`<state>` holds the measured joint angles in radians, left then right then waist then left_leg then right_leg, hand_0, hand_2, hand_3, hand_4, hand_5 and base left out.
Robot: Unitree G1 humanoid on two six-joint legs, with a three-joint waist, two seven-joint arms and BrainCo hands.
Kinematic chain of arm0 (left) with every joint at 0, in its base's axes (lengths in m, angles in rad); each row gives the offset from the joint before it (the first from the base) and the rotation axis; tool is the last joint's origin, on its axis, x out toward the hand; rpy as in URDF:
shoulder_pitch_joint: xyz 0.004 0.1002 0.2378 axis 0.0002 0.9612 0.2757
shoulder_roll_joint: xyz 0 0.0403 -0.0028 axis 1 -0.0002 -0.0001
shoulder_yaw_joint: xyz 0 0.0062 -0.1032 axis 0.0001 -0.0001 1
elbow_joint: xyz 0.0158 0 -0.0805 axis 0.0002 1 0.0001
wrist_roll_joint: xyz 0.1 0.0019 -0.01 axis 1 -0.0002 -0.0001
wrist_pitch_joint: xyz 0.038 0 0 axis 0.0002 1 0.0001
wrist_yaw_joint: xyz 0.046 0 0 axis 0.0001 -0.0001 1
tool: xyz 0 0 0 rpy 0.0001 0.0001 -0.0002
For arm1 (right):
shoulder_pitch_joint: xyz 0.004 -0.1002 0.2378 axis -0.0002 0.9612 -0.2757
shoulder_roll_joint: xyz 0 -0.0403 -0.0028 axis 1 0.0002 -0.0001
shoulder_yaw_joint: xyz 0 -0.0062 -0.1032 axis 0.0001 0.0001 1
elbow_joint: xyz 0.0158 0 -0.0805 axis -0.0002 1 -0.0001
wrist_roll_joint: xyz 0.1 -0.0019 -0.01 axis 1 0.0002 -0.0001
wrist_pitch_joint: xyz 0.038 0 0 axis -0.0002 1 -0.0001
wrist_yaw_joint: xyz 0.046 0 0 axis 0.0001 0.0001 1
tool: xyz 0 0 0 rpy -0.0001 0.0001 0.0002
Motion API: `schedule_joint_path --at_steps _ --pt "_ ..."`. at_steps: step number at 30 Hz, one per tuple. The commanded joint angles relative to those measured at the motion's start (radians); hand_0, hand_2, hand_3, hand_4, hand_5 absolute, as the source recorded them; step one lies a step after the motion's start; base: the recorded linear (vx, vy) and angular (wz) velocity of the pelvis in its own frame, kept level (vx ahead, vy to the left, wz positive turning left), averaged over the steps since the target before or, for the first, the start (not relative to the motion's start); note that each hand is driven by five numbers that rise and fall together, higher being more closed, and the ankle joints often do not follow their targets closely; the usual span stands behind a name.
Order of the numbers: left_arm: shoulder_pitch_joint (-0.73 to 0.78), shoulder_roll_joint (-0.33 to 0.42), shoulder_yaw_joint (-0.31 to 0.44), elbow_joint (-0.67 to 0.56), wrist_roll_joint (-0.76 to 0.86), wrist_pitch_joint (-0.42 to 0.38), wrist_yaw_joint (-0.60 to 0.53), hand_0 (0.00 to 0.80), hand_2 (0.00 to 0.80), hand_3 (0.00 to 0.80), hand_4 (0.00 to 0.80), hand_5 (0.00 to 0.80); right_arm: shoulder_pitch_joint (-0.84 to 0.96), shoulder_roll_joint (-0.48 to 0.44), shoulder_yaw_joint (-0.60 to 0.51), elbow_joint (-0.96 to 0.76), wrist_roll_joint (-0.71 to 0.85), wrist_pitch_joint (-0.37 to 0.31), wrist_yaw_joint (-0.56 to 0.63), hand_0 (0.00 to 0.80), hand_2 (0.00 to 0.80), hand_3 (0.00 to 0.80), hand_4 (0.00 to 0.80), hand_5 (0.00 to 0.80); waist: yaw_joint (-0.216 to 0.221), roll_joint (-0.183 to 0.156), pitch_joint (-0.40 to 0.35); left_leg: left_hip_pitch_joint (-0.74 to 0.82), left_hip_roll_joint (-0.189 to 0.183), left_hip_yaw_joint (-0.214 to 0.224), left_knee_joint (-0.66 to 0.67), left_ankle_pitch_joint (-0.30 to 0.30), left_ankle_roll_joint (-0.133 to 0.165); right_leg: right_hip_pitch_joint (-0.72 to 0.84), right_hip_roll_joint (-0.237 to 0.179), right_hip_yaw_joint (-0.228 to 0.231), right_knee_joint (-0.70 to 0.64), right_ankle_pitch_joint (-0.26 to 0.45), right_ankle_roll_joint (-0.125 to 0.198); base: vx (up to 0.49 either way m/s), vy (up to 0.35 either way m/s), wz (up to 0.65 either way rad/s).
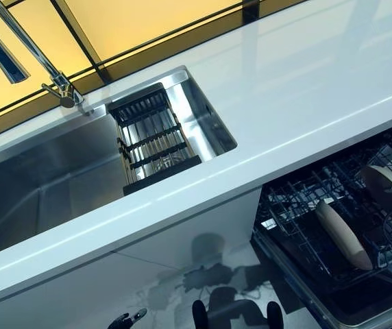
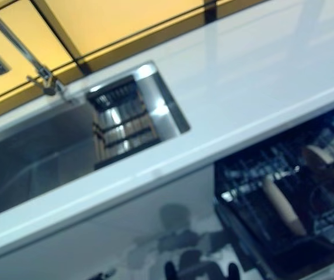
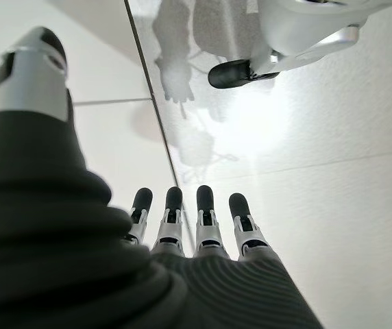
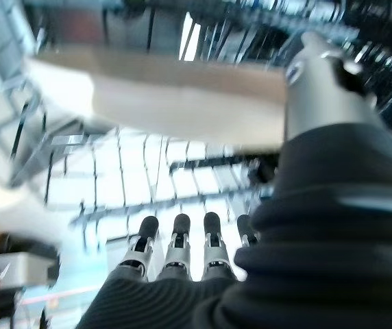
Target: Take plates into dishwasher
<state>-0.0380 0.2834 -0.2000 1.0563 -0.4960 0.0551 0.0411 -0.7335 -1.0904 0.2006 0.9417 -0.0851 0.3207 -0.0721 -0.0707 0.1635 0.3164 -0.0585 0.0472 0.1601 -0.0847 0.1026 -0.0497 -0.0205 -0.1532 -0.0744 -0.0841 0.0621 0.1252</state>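
My right hand [image 4: 182, 257] hangs over the rack [image 1: 299, 205], fingers straight, empty | left hand [image 3: 189, 229] relaxed by the cabinet | plate [image 1: 343, 236] stands racked | next: fetch another; none on desk [image 1: 305, 82].

Steel sink [image 1: 38, 185], drain rack [image 1: 153, 137], tap [image 1: 35, 51], white counter [image 1: 299, 89]

The counter [image 1: 305, 82] is glossy white and smooth. The sink [image 1: 45, 178] is brushed steel, its tap [image 1: 38, 58] polished metal. The dishwasher rack [image 1: 305, 205] is dark coated wire. The plate [image 1: 343, 236] in it looks matt beige.
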Motion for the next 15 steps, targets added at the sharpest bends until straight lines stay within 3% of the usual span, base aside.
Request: schedule_joint_path --at_steps 1,15 --pt "0.005 0.020 0.019 0.074 -0.034 0.023 0.021 0.000 0.000 0.000 0.000 0.000 -0.014 -0.069 0.013 -0.041 0.013 0.008 -0.018 0.000 0.000 0.000 0.000 0.000 0.009 -0.114 -0.089 0.049 -0.003 -0.015 -0.003 -0.056 -0.024 -0.049 -0.003 -0.002 0.018 0.054 0.002 0.057 -0.024 -0.02" --pt "0.007 0.036 0.072 0.127 -0.026 0.068 0.048 0.000 0.000 0.000 0.000 0.000 0.040 -0.170 -0.015 -0.065 0.025 0.030 0.029 0.000 0.000 0.000 0.000 0.000 0.000 -0.212 -0.167 0.094 0.032 -0.002 -0.003 -0.065 -0.021 0.005 0.028 0.012 0.014 0.040 0.003 0.079 -0.014 -0.01"
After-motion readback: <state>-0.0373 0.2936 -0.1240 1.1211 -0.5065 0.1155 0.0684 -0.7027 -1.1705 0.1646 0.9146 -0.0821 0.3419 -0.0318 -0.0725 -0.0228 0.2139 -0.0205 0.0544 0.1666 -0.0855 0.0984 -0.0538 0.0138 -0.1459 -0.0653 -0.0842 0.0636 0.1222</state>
